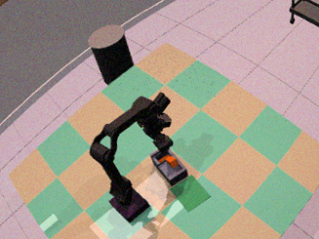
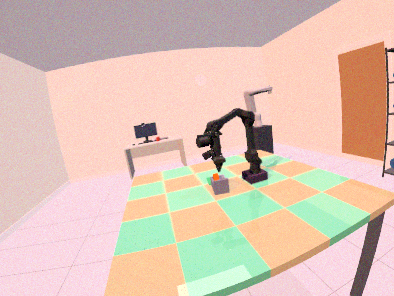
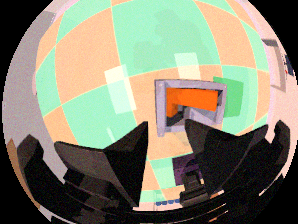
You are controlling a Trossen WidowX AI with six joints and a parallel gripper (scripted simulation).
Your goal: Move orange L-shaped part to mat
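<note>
Single black arm, base plate (image 1: pixel 142 208) at lower-left centre of the top view, elbow arched up, wrist pointing down over the grey tray (image 1: pixel 177 174) at frame centre. Gripper (image 1: pixel 163 147) hangs above the tray's far end, apart from it; in the exterior view the fingertips sit just above the orange L-shaped part (image 2: pixel 216 177), a small gap showing. Jaws part-way open with nothing between them; wrist view shows both dark fingers spread at the bottom of the frame, air between. Part is in the tray, not on the mat: top view shows orange (image 1: pixel 171 160) at the tray's upper end with bare grey pocket below it, and the exterior view has it poking above the tray rim, so it reads as tipped up, one end raised. Wrist view has the part (image 3: pixel 193 102) right of centre, off the line between the fingers. Green mat (image 1: pixel 194 194) lies just beside the tray's lower-right edge, nothing on it. Judgement: press looks done, pinch of the raised end is next. Risks: fingers are offset from the part, so coming straight down could knock the raised end and drop it back flush; a fingertip landing on the tray rim would shove the tray; a pinch too near the tip could let the part swing or slip on lift and land tilted or upside down on the mat.
</note>
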